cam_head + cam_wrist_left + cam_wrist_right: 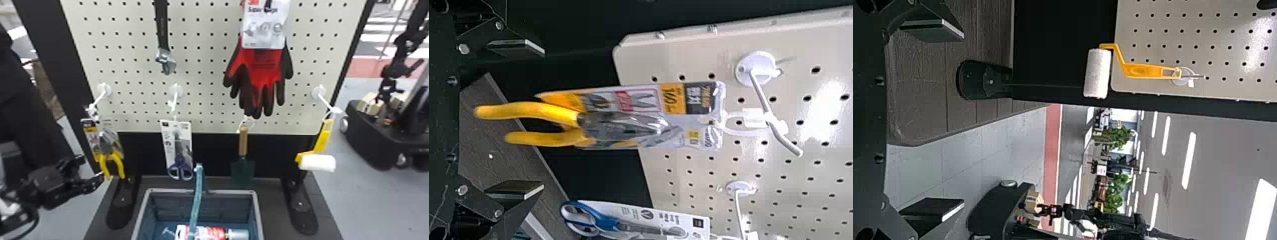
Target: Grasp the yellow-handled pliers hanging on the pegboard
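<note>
While it sits low on the left, the black left gripper [97, 182] has its two flat fingers part open. The handle ends seem to lie ahead of the gap, not touched. The yellow-handled steel pliers [110, 156] hang in a clear pack from a white hook [103, 90] at the left edge of the cream pegboard [207, 105]. They look hard and a bit heavy, and may swing. The pack looks slippy, so pinch the bare rubbery handles. In the middle, a blue basket [140, 204] with a grey rim holds a red and white tube [210, 233]. The right gripper [948, 117] is wide open, holding nothing.
</note>
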Tool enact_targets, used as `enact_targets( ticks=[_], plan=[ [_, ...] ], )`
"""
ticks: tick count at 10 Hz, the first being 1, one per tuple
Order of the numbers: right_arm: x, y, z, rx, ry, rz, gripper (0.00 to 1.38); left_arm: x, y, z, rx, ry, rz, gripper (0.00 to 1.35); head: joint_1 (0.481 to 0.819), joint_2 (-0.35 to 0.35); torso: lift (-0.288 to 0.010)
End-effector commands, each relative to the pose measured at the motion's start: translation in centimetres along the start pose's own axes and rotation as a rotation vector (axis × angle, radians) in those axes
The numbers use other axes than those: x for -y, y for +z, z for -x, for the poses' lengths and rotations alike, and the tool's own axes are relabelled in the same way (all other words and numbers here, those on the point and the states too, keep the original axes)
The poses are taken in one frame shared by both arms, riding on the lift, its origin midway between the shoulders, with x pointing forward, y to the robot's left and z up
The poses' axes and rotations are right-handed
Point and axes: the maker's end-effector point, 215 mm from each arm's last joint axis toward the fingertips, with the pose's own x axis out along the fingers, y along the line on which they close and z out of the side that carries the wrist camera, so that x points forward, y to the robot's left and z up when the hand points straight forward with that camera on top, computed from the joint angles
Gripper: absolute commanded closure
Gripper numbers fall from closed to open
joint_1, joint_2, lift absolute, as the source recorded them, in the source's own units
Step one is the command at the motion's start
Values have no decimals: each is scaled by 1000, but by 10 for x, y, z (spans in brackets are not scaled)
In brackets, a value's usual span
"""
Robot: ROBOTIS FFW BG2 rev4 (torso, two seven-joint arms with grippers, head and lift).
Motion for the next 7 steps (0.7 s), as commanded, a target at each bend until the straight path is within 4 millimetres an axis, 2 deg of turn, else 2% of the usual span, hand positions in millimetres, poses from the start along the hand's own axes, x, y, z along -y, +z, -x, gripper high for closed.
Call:
enact_targets(
  ticks=[1, 4, 6, 7],
  plan=[
    [-1, -2, 0, -4, 2, -1, 124, -2, 13, -18, -13, -56, -6, 338, 549, 0, -100],
    [-4, -4, 0, -8, 8, -4, 124, 0, 38, -36, -22, -195, -1, 338, 549, 0, -100],
    [-4, -3, -1, -6, 9, -3, 124, -9, 43, -29, -8, -178, 3, 343, 549, 0, -100],
    [-5, -3, -1, -6, 10, -5, 124, -6, 42, -30, -7, -183, 7, 516, 549, 0, -100]
  ],
)
